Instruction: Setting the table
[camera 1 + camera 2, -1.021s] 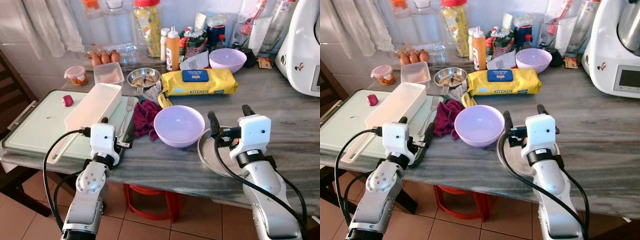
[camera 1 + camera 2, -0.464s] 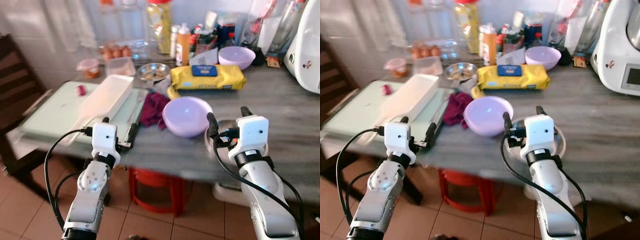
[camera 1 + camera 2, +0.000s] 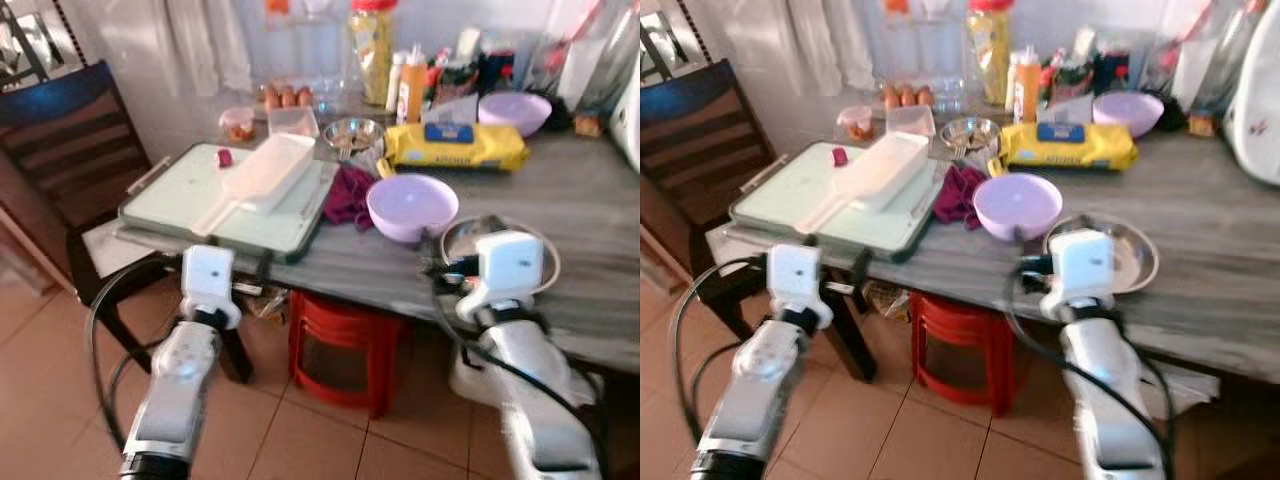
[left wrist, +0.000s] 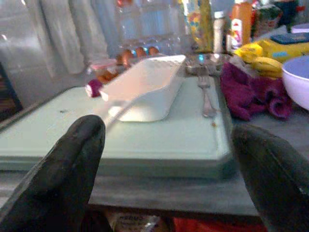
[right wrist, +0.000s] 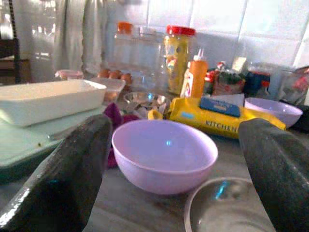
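Observation:
A lilac bowl (image 3: 412, 205) stands near the front edge of the grey counter (image 3: 590, 200). A steel plate (image 3: 1137, 257) lies just to its right. A fork (image 4: 206, 94) lies on the pale green tray (image 3: 175, 195) beside a white oblong dish (image 3: 262, 172). My left gripper (image 4: 169, 133) is open and empty, held in front of the tray's near edge and above counter height. My right gripper (image 5: 174, 128) is open and empty too, above counter height and facing the lilac bowl and the plate, touching neither.
A maroon cloth (image 3: 348, 192), a yellow wipes pack (image 3: 455, 145), a second lilac bowl (image 3: 514, 110), a small steel bowl (image 3: 353, 131), eggs and bottles crowd the back. A dark wooden chair (image 3: 85, 150) stands at left. A red stool (image 3: 345, 350) sits under the counter on the tile floor.
The whole view has pulled back and away from the counter, so the chair, stool and floor now show. Both grippers stay open and empty, now off the counter's edge.

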`<state>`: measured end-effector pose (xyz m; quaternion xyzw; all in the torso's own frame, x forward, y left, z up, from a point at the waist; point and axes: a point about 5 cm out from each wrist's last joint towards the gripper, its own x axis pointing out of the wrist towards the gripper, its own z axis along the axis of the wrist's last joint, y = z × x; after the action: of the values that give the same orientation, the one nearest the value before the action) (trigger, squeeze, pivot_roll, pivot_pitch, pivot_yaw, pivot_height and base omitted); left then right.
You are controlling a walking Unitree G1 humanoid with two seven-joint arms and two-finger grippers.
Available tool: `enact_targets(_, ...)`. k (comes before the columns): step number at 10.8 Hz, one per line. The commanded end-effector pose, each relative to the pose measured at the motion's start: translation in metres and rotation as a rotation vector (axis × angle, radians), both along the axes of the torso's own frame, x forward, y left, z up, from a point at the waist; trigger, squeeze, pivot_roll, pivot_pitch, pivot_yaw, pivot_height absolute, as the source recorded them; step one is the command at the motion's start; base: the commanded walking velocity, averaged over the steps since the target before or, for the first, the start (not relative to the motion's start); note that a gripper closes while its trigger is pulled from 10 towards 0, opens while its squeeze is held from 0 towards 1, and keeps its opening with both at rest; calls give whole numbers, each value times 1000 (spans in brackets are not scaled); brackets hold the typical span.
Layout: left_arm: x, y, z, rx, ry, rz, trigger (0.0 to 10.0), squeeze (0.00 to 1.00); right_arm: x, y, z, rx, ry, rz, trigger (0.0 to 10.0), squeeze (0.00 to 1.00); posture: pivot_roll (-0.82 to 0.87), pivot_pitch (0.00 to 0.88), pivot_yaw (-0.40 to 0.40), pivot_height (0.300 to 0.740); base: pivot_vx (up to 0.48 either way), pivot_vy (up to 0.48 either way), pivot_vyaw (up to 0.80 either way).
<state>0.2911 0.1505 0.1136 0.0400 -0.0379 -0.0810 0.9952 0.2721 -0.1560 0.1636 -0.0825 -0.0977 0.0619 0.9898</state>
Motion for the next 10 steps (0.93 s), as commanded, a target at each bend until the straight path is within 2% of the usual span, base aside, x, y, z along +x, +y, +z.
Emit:
enact_targets(1,2,-1,3,6,-13,-3,10000,0,0,-4,4,-1,-14,-6,10000,0,-79,22,88,740,0,0,0)
enact_targets(4,1,-1,2,4,-8,1,10000,0,1,0,3,5,-12,4,10000,0,-77,26,86,740,0,0,0)
enact_targets(10,2,-2,2,9,-6,1,10000,0,4,0,2,18,-3,0,10000,0,-77,24,87,740,-277,0,0)
